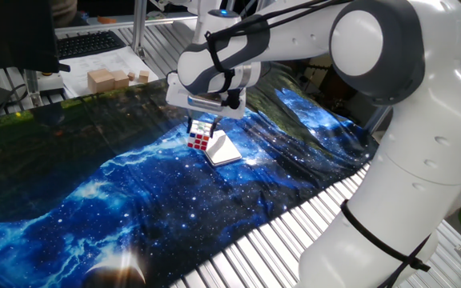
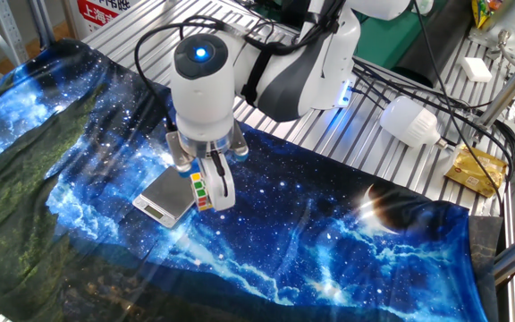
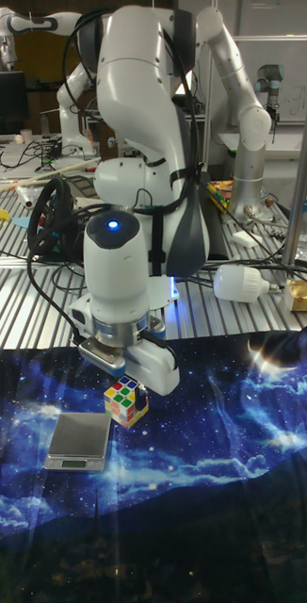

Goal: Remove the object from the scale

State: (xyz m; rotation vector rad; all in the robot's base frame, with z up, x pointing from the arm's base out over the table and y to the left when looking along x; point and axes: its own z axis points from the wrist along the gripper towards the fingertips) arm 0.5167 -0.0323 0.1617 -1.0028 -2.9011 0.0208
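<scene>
Pinching the puzzle cube [image 3: 126,400], the pincer [image 3: 131,389] holds it in the air just beside the scale [image 3: 78,440], off the plate. Risk now: a tilted cube could slip from the fingers and tumble back onto the scale or the galaxy cloth [image 3: 219,452].

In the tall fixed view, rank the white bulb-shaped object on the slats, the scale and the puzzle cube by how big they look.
1. Scale: biggest.
2. White bulb-shaped object: next; it sits farther back.
3. Puzzle cube: smallest, held above the cloth beside the scale.
</scene>
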